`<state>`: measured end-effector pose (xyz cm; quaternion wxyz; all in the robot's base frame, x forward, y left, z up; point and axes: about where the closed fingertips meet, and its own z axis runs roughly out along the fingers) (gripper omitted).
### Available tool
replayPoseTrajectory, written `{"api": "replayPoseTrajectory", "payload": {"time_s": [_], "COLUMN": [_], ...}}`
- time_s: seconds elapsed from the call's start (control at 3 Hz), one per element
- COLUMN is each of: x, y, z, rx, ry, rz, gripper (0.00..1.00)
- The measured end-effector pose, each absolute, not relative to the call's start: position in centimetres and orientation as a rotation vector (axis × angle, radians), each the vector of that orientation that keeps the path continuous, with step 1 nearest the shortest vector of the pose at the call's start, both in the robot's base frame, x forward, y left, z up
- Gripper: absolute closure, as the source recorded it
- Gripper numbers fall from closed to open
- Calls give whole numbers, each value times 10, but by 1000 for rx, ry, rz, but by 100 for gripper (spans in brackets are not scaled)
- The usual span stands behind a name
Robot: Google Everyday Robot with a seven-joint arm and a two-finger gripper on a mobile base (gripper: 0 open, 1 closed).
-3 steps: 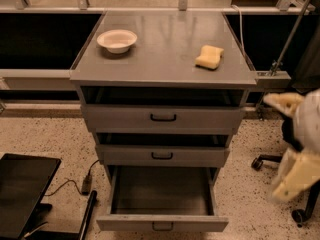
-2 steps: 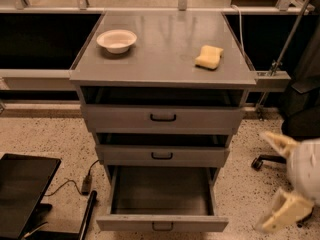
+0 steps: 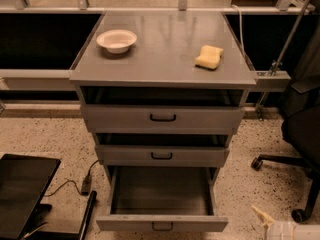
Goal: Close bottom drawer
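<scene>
The bottom drawer [image 3: 162, 222] of the grey metal cabinet is pulled well out, and its deep grey tray [image 3: 160, 190] is open and empty. Its small black loop handle [image 3: 161, 227] sits on the flat front near the bottom edge of the view. The middle drawer [image 3: 161, 155] and the top drawer [image 3: 162, 118] stand slightly out. My gripper [image 3: 265, 218] shows only as a cream and white part at the bottom right corner. It is to the right of the bottom drawer's front and apart from it.
A white bowl [image 3: 116, 40] and a yellow sponge [image 3: 209, 57] lie on the cabinet top [image 3: 160, 59]. A black office chair [image 3: 300, 134] stands at the right. A black panel [image 3: 22, 194], a cable and a black cylinder [image 3: 87, 216] lie on the speckled floor at left.
My gripper has moved down along the right side, from beside the middle drawer to the bottom right corner, and is now mostly out of view. The drawers have not moved.
</scene>
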<state>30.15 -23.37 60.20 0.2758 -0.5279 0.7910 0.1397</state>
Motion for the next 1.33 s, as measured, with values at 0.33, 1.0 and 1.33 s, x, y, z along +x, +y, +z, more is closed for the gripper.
{"api": "replayPoseTrajectory", "payload": {"time_s": [0.33, 1.0, 1.33], "x": [301, 281, 261], "y": [-227, -198, -155], "z": [575, 538, 474], "rx": [-1379, -1381, -1348], "ry": [2136, 2079, 2035], "rz": [443, 579, 719], "gripper": [0, 0, 0]}}
